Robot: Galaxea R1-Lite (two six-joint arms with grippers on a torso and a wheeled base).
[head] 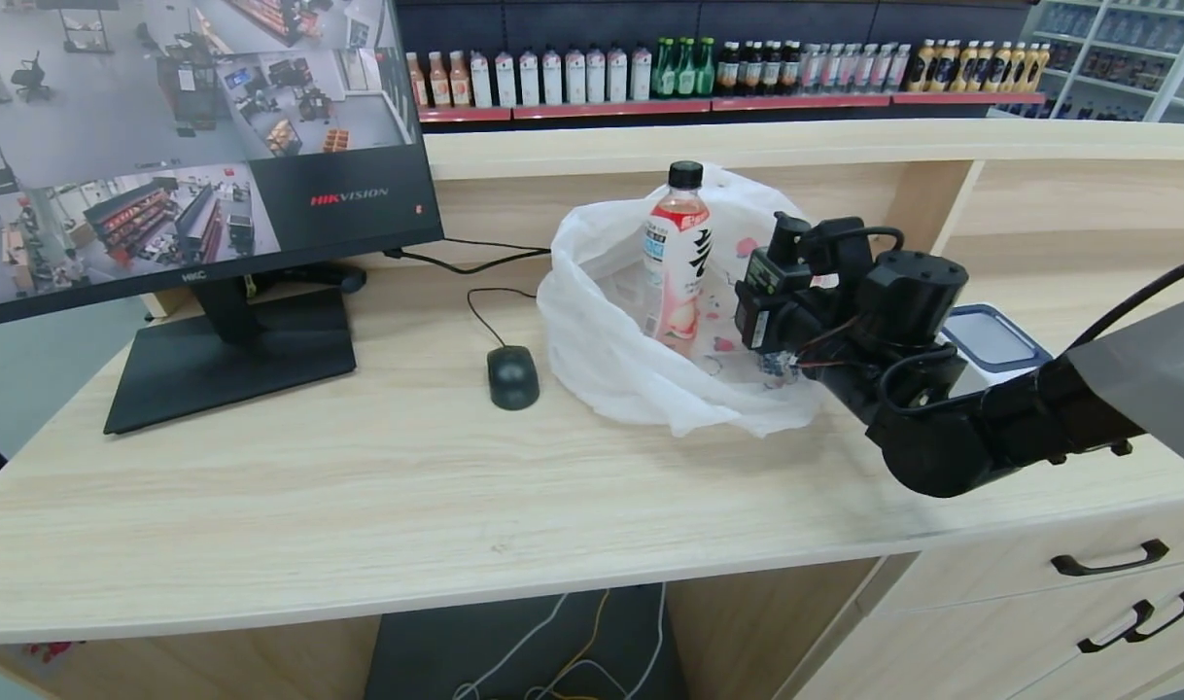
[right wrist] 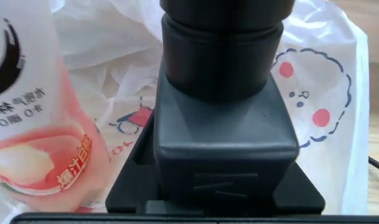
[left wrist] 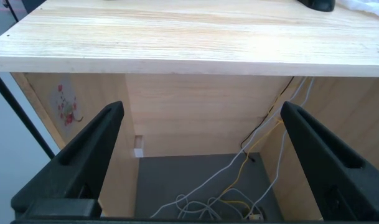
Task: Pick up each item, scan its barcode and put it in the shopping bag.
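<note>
- Left gripper (left wrist: 201,112) in front of the table's (head: 359,486) near edge, jaws spread.
- Right gripper (head: 765,316) at the shopping bag (head: 602,360); jaws partly closed.
- Bottle (head: 678,262) upright in bag; mouse (head: 512,376) and monitor (head: 193,146) left of it.

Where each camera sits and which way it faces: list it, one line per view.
Head view: on the robot's head, facing forward and down at the counter; right arm shows.
Left wrist view: low before the counter, facing its edge and cables beneath; left gripper open.
Right wrist view: at the shopping bag, facing the bottle; black block in front.
Shared: head and right wrist see bottle and bag.
</note>
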